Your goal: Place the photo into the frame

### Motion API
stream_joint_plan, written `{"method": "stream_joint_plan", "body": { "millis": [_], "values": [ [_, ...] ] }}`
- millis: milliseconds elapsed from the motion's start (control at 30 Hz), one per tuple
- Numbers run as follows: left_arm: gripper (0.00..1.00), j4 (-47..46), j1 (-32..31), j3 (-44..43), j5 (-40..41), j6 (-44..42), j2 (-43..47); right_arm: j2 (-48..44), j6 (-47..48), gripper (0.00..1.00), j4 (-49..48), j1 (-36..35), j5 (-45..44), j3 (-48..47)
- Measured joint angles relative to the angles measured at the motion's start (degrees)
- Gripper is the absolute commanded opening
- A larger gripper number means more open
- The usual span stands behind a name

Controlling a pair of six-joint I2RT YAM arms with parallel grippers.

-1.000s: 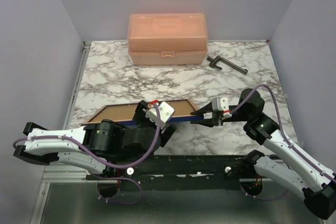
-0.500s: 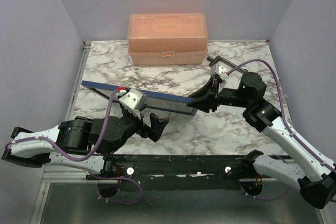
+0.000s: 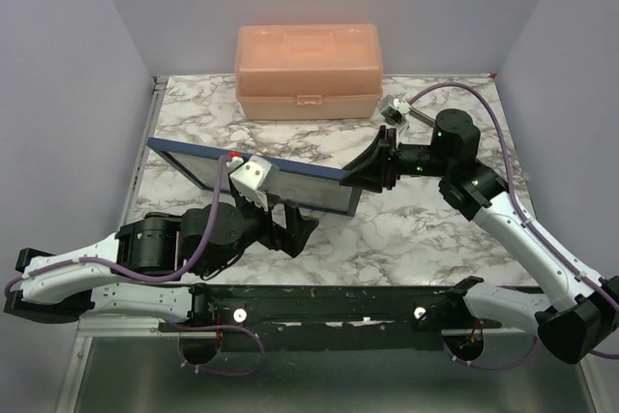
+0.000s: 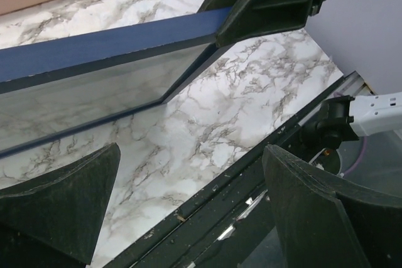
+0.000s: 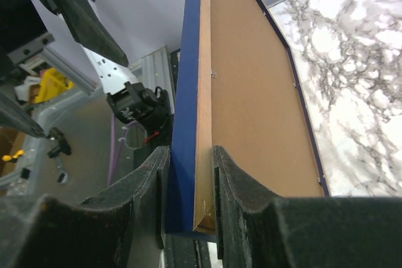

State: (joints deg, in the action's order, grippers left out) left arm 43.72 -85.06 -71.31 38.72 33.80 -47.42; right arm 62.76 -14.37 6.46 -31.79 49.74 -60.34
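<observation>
Although the marble table (image 3: 426,229) shows no photo anywhere, the frame (image 3: 261,173) hangs tilted above it, with a navy edge on top and its glass facing the robot's base. The right gripper (image 3: 372,163) pinches one end, and the frame stretches away from its fingers. The left gripper (image 3: 285,222) sits just under the frame's lower edge, fingers spread wide, touching nothing. The photo is probably still to be loaded, or is hidden inside. A second ago the frame lay lower, with its brown back facing up.
</observation>
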Motion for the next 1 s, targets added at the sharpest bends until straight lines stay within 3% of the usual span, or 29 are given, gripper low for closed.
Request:
{"method": "stream_joint_plan", "body": {
  "millis": [733,1000],
  "values": [
    [0.99,-0.04,4.76,1.77,-6.49,1.66,-1.86,2.23,-16.15,0.01,-1.62,8.41,16.28,-0.39],
    [0.99,0.17,5.84,3.8,-6.67,2.64,-2.43,3.04,-13.22,0.01,1.4,9.88,11.26,-1.84]
  ]
}}
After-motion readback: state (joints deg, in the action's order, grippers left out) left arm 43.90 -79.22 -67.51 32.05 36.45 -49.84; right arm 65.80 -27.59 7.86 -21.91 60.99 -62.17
